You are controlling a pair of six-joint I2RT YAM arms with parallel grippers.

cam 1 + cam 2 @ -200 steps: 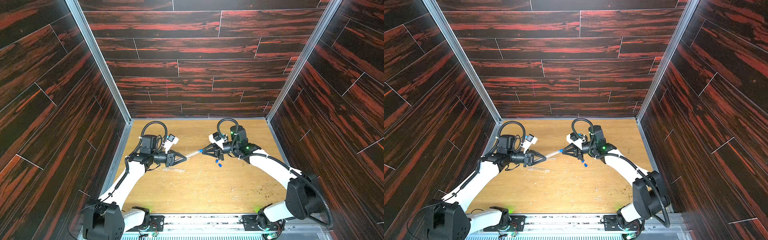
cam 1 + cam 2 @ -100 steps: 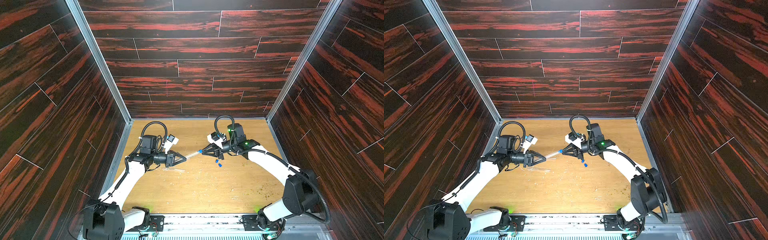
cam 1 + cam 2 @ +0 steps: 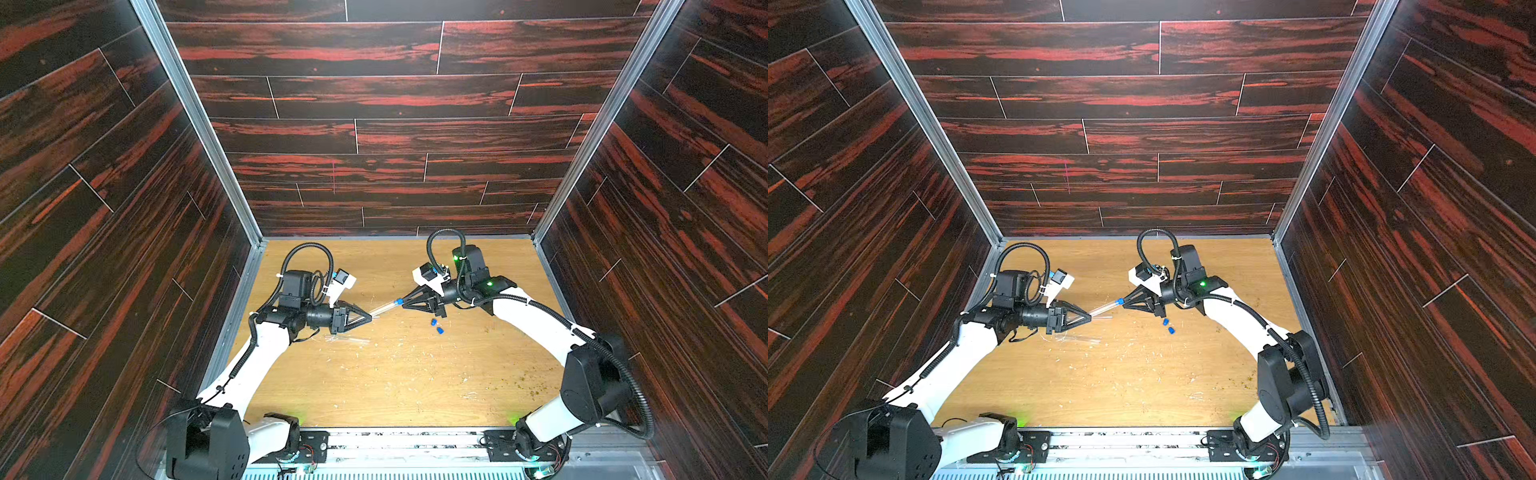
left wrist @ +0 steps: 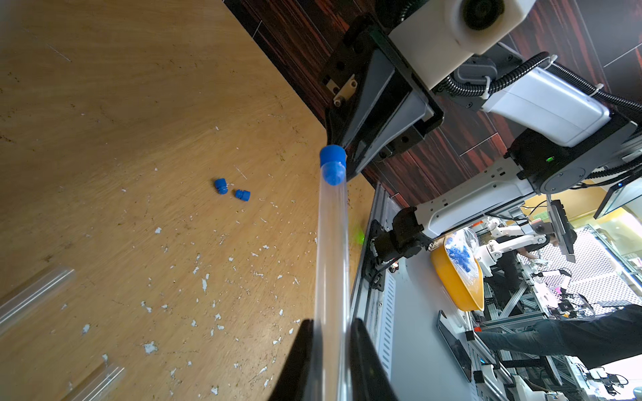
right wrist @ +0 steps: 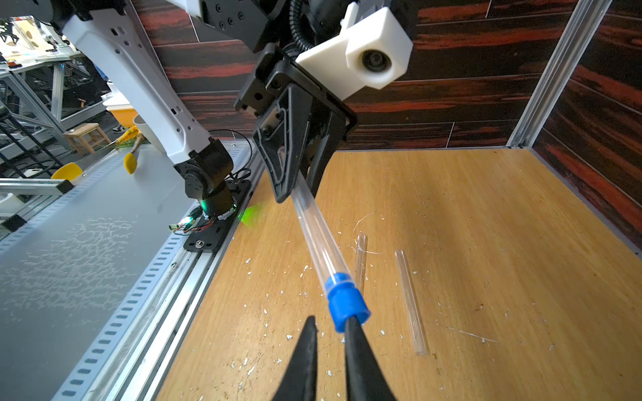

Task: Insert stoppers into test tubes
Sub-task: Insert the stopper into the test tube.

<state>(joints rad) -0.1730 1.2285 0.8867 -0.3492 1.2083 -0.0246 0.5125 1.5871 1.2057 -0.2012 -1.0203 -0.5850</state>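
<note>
Right wrist view: the stopper (image 5: pixel 347 305) sits in the mouth of the tube (image 5: pixel 319 239), its blue neck inside the clear wall and its cap outside. I judge it partly seated, not yet home. The tube is held in the air over the table (image 3: pixel 415 395), between the two arms. In both top views its long axis runs left to right, with the mouth at the right end, which lies a little farther back.

The left gripper (image 5: pixel 297 191) is clenched on the tube's left part. The right gripper (image 5: pixel 330 323) is at the stoppered end, just right of it and roughly in line with the axis. Its jaws stand slightly apart, and the cap lies against one fingertip (image 5: pixel 351 330) rather than plainly between them, so I cannot tell whether it is pinched or only pressed.

The next move looks like a push leftward, straight along the tube. Two loose stoppers (image 3: pixel 436 326) lie on the table just nearer than the right gripper, and two spare tubes (image 5: pixel 411 302) lie nearer than the left one.
</note>
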